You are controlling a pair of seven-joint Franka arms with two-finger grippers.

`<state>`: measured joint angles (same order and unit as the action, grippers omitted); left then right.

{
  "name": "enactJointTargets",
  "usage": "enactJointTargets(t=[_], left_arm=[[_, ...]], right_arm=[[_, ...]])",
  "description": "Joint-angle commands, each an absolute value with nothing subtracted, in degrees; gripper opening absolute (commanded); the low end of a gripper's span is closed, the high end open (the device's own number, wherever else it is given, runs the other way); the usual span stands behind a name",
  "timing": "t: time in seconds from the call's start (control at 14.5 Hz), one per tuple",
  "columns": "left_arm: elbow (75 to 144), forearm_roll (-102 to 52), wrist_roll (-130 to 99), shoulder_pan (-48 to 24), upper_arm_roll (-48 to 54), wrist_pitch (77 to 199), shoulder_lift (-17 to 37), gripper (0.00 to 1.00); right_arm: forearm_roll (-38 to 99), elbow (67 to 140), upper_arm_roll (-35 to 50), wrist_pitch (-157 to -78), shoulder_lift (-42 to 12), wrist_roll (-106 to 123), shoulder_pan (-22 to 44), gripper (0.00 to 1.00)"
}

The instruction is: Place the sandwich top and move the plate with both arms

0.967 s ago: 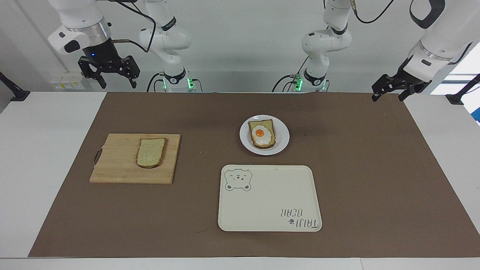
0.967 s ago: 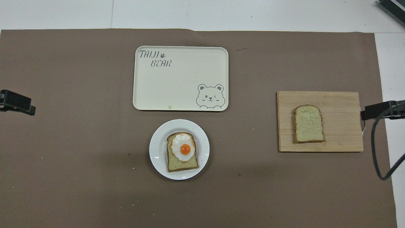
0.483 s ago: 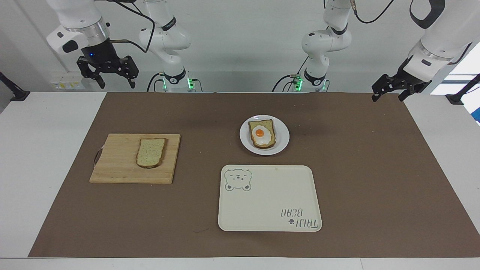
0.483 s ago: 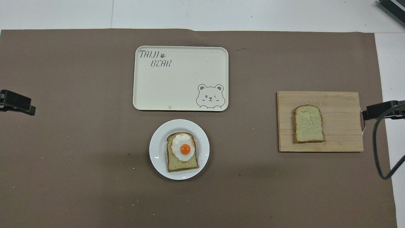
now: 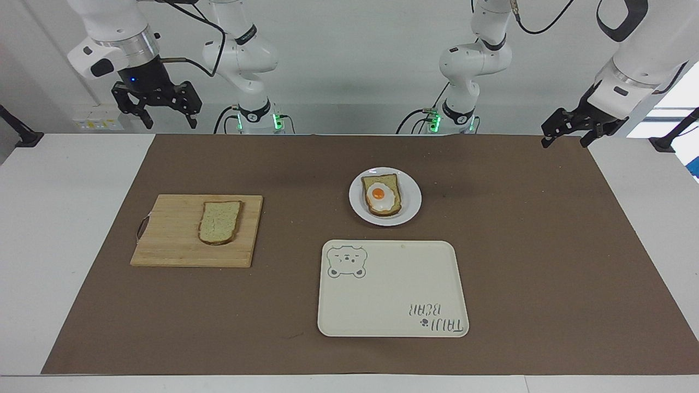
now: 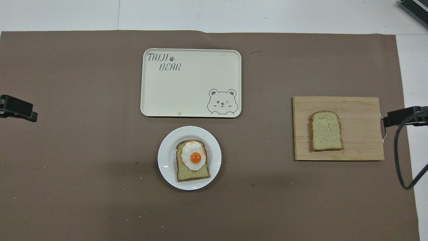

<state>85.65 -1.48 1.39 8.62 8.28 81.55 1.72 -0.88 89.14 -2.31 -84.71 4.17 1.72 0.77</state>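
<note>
The sandwich top (image 6: 326, 130) lies on the cutting board (image 6: 361, 110), well apart from the plate (image 6: 167, 150).
</note>
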Motion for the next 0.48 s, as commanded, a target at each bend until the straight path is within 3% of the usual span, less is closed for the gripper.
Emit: enactJointTargets(t=[0.0, 0.41], left_arm=[[86.04, -1.23, 0.88, 9.05, 8.61, 81.39, 0.88, 1.00], [86.04, -1.23, 0.88, 9.05, 8.53, 81.39, 0.88, 1.00]], right_arm=[[-0.35, 89.38, -2.64, -84.73, 4.57, 2.81, -0.26, 1.00], [-0.35, 91.49, -2.64, -84.82, 5.98, 2.72, 0.00, 1.00]])
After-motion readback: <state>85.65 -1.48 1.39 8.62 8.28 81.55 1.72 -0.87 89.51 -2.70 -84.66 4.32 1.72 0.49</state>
